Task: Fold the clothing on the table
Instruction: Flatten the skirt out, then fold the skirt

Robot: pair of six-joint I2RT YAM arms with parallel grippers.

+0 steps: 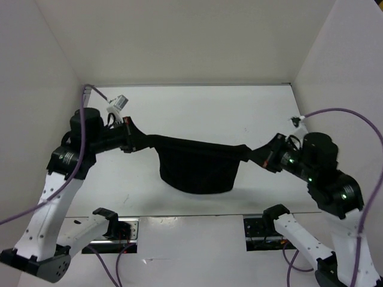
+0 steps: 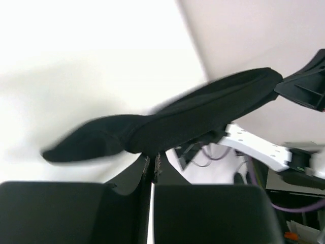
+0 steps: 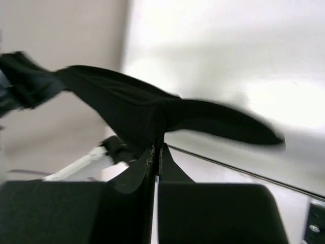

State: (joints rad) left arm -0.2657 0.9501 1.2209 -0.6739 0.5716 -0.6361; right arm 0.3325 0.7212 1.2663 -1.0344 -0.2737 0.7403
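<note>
Left tool [image 1: 146, 142], right tool [image 1: 249, 154], pinching clothing [image 1: 197, 170]

The black clothing [image 1: 197, 170] is hanging stretched above the middle of the white table [image 1: 209, 110], with its top edge pulled into a nearly straight line. The left gripper [image 1: 145, 142] is pinching its left end and the right gripper [image 1: 248, 153] is pinching its right end. Its body is sagging below in a rounded pouch, toward the table's near edge.
</note>
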